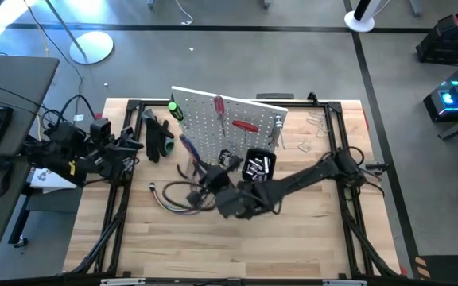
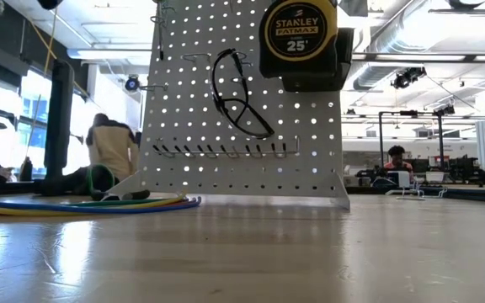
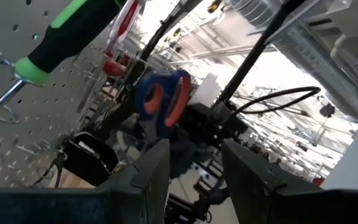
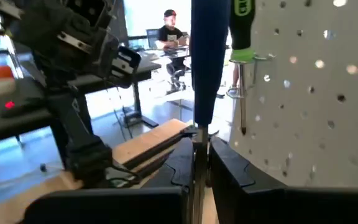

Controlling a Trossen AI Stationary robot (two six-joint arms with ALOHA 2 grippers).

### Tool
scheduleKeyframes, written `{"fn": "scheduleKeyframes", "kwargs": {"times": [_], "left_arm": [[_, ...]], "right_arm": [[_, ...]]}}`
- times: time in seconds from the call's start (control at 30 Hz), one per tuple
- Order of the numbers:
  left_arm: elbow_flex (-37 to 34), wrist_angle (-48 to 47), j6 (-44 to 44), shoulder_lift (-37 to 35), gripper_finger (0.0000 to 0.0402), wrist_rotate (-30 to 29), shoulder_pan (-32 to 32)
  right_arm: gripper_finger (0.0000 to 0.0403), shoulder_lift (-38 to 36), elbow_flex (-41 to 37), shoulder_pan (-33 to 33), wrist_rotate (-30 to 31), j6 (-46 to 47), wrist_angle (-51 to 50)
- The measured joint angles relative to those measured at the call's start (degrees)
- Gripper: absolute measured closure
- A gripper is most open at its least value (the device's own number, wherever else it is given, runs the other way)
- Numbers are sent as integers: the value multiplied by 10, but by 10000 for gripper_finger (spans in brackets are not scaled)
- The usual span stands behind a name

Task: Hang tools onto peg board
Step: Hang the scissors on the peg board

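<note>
Nearest the lens, right wrist view: right gripper [image 4: 199,155], jaws pinched tight on the thin metal blades of a blue-handled tool [image 4: 205,62]. It is a pair of scissors and is held upright, handle above the fingers.

Table [image 1: 293,238]: wooden top inside a black frame.

Peg board [image 1: 205,127]: at 12 o'clock from table centre, leaning and standing on its own feet. Front face to the arms and the low camera.

Right arm: enters from 3 o'clock and reaches to table centre, just in front of the board's lower edge.

Left arm: waits at 9 o'clock. Left gripper [image 3: 194,149] stands partly open with nothing between the fingers.

Cable bundle [image 1: 177,199]: on the table at 7 o'clock of the board, close under the right wrist.

Already hung:
- black bin [image 1: 258,164] at the board's 5 o'clock
- tape measure [image 2: 299,34] by the black bin
- red-handled screwdriver [image 1: 219,107]
- green-handled screwdriver [image 4: 241,25], just beside the held tool at its 2 o'clock

Risks, my judgement:
- The grip is on smooth thin blades with the heavy handle above, so the tool may pivot or slide when tilted toward a hook.
- The green-handled screwdriver hangs very close, and a sideways approach could knock it off.
- The board only leans, so a firm push may shift it or tip it.
- The cables could snag the wrist.
</note>
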Motion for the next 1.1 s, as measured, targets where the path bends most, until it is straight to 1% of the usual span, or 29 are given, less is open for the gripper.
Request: {"fn": "scheduleKeyframes", "kwargs": {"times": [0.07, 0.17, 0.23, 0.37, 0.47, 0.57, 0.67, 0.73, 0.83, 0.97, 1.03, 1.1], "left_arm": [[0, -3, -10, 0, 264, -2, 0], [0, -6, -14, 0, 264, -12, 0], [0, -8, -14, 0, 264, -15, 0], [0, -9, -30, 0, 264, -32, 0], [0, -9, -47, 0, 264, -35, 0], [0, -9, -61, 0, 264, -36, 0], [0, -8, -65, 0, 264, -44, 0], [0, -7, -59, 0, 264, -58, 0], [0, -6, -47, 0, 264, -78, 0], [0, 0, -46, 0, 264, -86, 0], [0, 11, -47, 0, 265, -85, 0], [0, 21, -49, 0, 268, -84, 0]], "right_arm": [[385, 0, 0, -15, -27, -33, 8], [385, 0, 0, -33, -113, -100, 36], [385, -2, 0, -40, -154, -129, 40], [385, -2, 0, -49, -176, -191, 34], [385, -11, 0, -56, -216, -209, 23], [385, -33, 0, -54, -226, -201, -22], [385, -66, 0, -43, -248, -199, -106], [385, -88, 0, -40, -278, -196, -155], [385, -115, 0, -41, -322, -208, -179], [385, -125, -12, -52, -366, -227, -149], [385, -135, -53, -54, -375, -227, -105], [385, -157, -119, -47, -361, -211, -53]]}}
